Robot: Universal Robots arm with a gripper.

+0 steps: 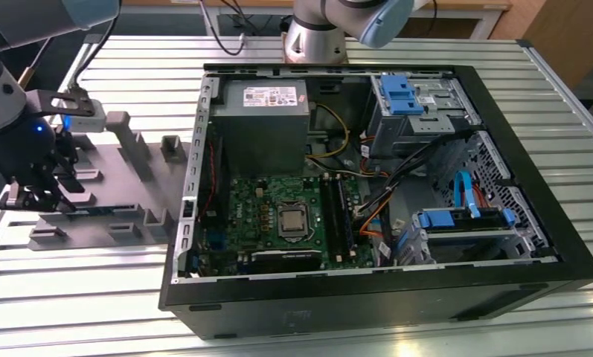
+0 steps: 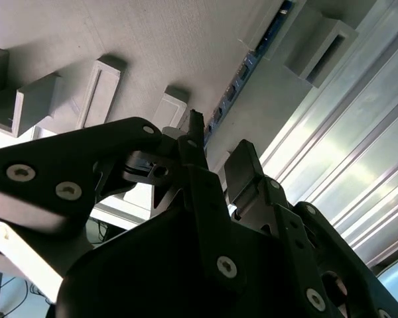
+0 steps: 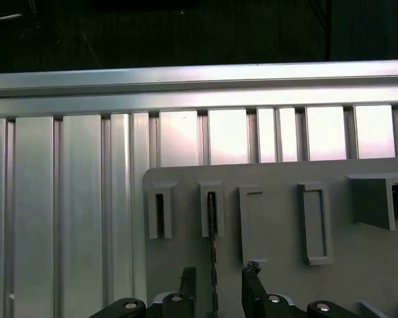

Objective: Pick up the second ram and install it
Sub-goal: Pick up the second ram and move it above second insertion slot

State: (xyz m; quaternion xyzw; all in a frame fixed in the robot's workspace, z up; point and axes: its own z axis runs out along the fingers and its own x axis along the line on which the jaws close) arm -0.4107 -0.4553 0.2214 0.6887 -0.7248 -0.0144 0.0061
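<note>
**Open Claw Set Astride the Second Ram on Its Holder**

The gripper [image 3: 219,281] is seen spread open in both wrist views. One finger is placed on each flat side of the second ram [image 3: 213,255], and a small gap is left on both sides, so nothing is pinched. In the exterior view the gripper is found low over the holder, at the exterior view's left, well apart from the computer.

The second ram is stood on its long edge, so in the first wrist view only its thin upper edge is shown as a dark line. Its long axis is laid flat along the grey holder plate [image 3: 358,265] and runs parallel to the grooves of the table. One end is kept in a small slotted block [image 3: 212,199], and the other end points into the gap between the fingers. In the second wrist view its blue-green edge is seen running away from the fingertips.

The plate carries several more raised blocks and rests on a table of aluminium slats [image 3: 66,199]. Beside it, an open black computer case [image 1: 376,286] is laid on its side, with the green motherboard [image 1: 266,201] and blue drive-bay clips [image 1: 397,93] exposed. Beyond the table edge a dark area is seen in the first wrist view.
</note>
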